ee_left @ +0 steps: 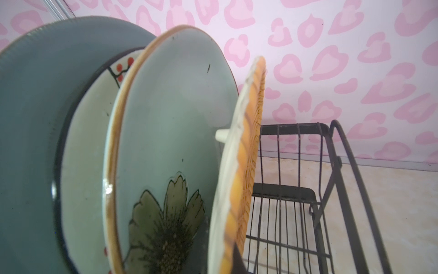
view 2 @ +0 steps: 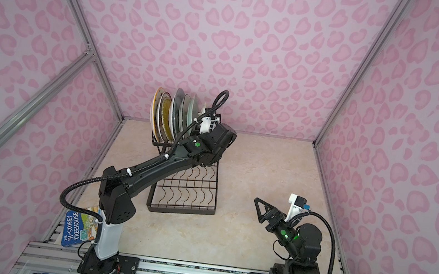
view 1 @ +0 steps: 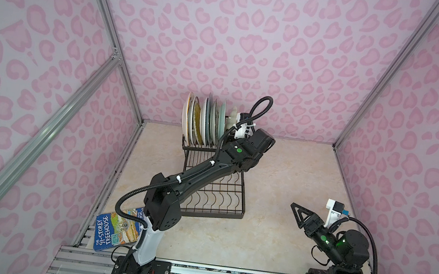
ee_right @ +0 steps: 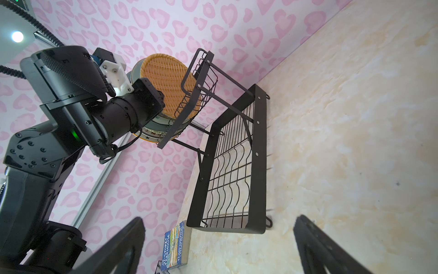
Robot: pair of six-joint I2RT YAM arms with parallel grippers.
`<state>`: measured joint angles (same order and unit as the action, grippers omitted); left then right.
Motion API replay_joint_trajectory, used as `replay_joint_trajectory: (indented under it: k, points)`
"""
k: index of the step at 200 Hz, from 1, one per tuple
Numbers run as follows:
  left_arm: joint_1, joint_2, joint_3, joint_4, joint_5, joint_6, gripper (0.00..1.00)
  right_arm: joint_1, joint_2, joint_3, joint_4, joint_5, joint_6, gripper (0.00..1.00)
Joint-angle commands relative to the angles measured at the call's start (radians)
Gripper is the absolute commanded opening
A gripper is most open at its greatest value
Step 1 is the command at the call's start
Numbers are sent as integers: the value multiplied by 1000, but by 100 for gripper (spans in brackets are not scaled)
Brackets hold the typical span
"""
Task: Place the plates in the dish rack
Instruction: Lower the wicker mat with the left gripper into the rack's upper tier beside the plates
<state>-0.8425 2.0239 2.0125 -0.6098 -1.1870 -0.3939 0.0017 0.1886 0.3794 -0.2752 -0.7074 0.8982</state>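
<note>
- left gripper [ee_right: 155, 95] clenches the woven plate [ee_left: 246, 166], upright in the dish rack [ee_right: 258, 154] tier (outermost of the row)
- right gripper [view 1: 297, 216] hangs spread, empty, well apart from the rack

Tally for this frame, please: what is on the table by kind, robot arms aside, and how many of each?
Plates: 8, roughly, since their rims overlap; all stand in the rack
Dish rack: 1
Book: 1
Total: 10, roughly
</note>
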Motion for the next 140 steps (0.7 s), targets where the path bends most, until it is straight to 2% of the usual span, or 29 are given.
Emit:
replay_joint_trajectory:
  k: [1,50,120,140]
  points:
    - [0,18,24,-18,15,-34,5,1,-6,-7,15,0,-1,98]
    - [2,16,37,-45,42,-72,22,1,-5,10,-18,-6,-19,98]
    - [1,-31,35,-77,31,-95,26,2,-5,11,-10,-7,-12,98]
    - [1,-44,35,-78,39,-94,31,4,-3,17,-13,-9,-15,98]
